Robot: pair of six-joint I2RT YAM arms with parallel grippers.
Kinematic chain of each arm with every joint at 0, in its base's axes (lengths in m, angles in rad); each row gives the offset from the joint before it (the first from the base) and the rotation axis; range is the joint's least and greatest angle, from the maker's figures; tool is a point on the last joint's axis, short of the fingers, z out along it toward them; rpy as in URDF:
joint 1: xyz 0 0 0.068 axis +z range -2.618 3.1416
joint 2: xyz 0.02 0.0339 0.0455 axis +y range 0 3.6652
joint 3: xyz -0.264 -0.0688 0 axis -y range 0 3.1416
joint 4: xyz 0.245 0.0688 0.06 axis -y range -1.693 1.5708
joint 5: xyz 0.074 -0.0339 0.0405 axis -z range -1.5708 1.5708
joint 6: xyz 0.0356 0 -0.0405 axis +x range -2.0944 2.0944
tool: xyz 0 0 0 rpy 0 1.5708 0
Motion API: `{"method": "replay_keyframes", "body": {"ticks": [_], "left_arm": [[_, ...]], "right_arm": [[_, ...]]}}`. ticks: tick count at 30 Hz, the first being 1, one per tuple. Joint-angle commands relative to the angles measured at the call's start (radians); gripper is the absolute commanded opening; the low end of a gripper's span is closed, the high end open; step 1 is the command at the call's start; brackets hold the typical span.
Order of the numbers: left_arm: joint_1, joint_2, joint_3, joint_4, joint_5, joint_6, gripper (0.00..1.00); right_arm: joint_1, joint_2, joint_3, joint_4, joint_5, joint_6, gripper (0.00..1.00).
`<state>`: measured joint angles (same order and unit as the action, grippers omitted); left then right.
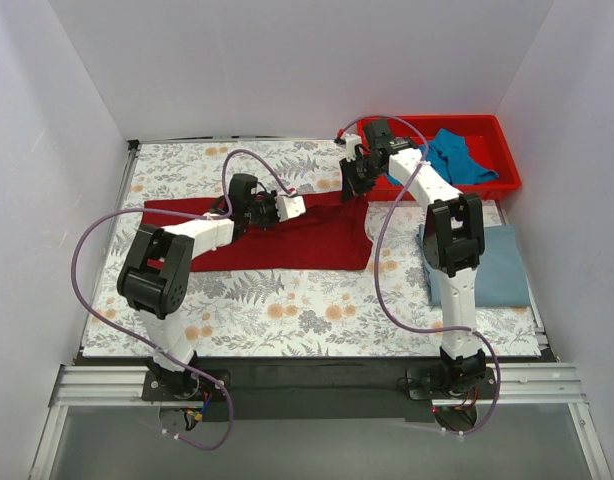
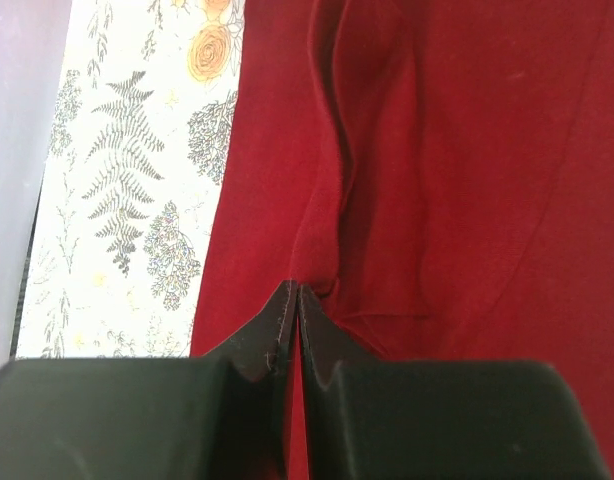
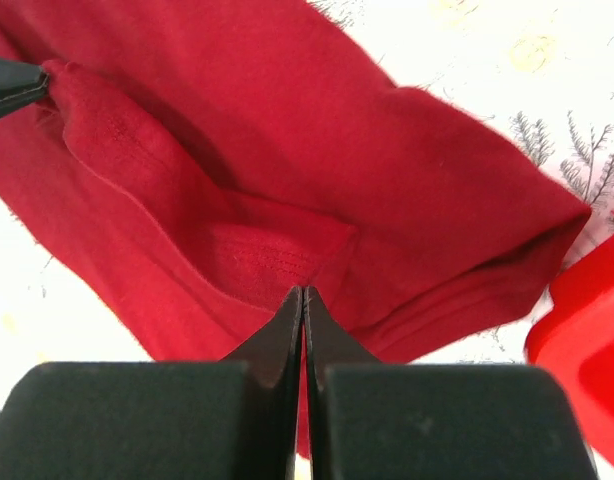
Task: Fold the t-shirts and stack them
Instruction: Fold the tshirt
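White walls point(image 1: 287, 60) enclose a floral-print surface point(image 1: 287, 310) on three sides.

Left end effector point(image 2: 294, 290): clenched, jaws fully together, pinching a raised fold of the dark red t-shirt point(image 1: 307, 240). In the top view it sits left of frame centre, over the upper part of the garment. In the right wrist view its tip appears at the upper left, gripping a ridge of cloth.

Right end effector point(image 3: 303, 292): clenched, jaws together on a hemmed flap of the same garment. In the top view it is positioned at the garment's upper right corner, just beside the red bin point(image 1: 507, 178).

The dark red t-shirt lies spread across the middle of the surface, running from the left side toward centre right.

The grey-blue t-shirt point(image 1: 499, 268) lies flat at the right edge of the surface, partly behind the right arm.

The teal-blue t-shirt point(image 1: 457, 155) lies crumpled inside the red bin at the upper right.
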<state>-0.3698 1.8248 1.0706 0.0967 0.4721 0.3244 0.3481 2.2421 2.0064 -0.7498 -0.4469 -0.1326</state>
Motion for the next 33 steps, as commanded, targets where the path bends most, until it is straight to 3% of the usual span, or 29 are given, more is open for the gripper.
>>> {"method": "replay_keyframes", "body": {"ticks": [1,10,17,25,27,29,30,33], "left_arm": [[0.008,0.008,0.025,0.078,-0.009,-0.001,0.0],[0.035,0.018,-0.009,0.135,-0.029,0.013,0.0],[0.055,-0.025,-0.057,0.117,0.06,0.062,0.0],[0.055,-0.03,-0.113,0.101,0.074,0.173,0.0],[0.055,-0.032,-0.107,0.087,0.066,0.17,0.06],[0.063,-0.047,-0.087,0.034,0.065,0.133,0.21],[0.071,-0.058,-0.057,-0.01,0.069,0.105,0.25],[0.117,-0.097,0.014,-0.09,0.079,-0.043,0.35]], "right_arm": [[-0.003,0.027,0.075,0.039,0.014,0.004,0.01],[0.0,0.067,0.086,0.07,0.008,0.031,0.01],[0.0,-0.073,-0.102,0.09,0.01,0.016,0.01],[0.029,-0.116,-0.27,0.101,0.004,-0.012,0.01],[0.038,-0.111,-0.265,0.093,0.011,-0.013,0.02],[0.043,-0.116,-0.252,0.076,0.013,-0.015,0.13],[0.043,-0.124,-0.247,0.072,0.025,-0.019,0.27],[0.043,-0.18,-0.241,0.049,0.068,-0.053,0.38]]}}
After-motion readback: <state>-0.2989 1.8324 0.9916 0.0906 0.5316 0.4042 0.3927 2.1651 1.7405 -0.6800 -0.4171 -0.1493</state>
